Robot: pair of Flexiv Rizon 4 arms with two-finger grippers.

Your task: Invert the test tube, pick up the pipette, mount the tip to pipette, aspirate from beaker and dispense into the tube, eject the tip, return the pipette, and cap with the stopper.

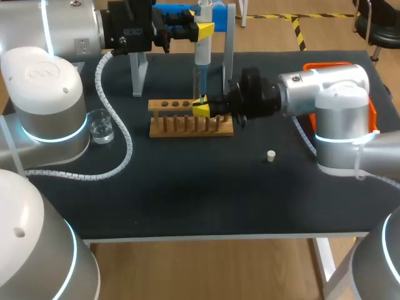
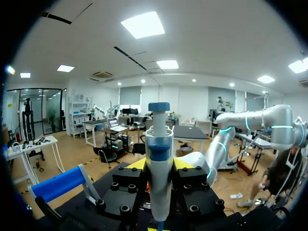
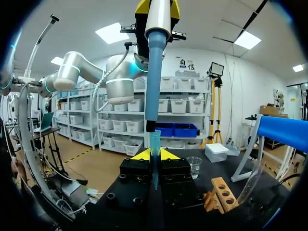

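Note:
My left gripper (image 1: 204, 29) is shut on the white and blue pipette (image 1: 202, 50), which hangs upright over the wooden rack (image 1: 190, 119). In the left wrist view the pipette (image 2: 159, 159) stands between the yellow tips of this gripper (image 2: 160, 164). My right gripper (image 1: 201, 108) is shut on the bluish pipette tip (image 1: 199, 84), held upright just behind the rack. Seen from the right wrist, the tip (image 3: 155, 142) rises from the gripper (image 3: 154, 155), and the lower end of the pipette (image 3: 154, 72) meets its mouth. The beaker (image 1: 100, 126) stands at the left. The small white stopper (image 1: 270, 155) lies at the right.
The pipette stand with its blue bar (image 1: 178, 12) and grey legs (image 1: 139, 75) stands at the back. An orange tray (image 1: 337, 65) sits behind my right arm. A white coiled cable (image 1: 122, 156) trails across the left of the table.

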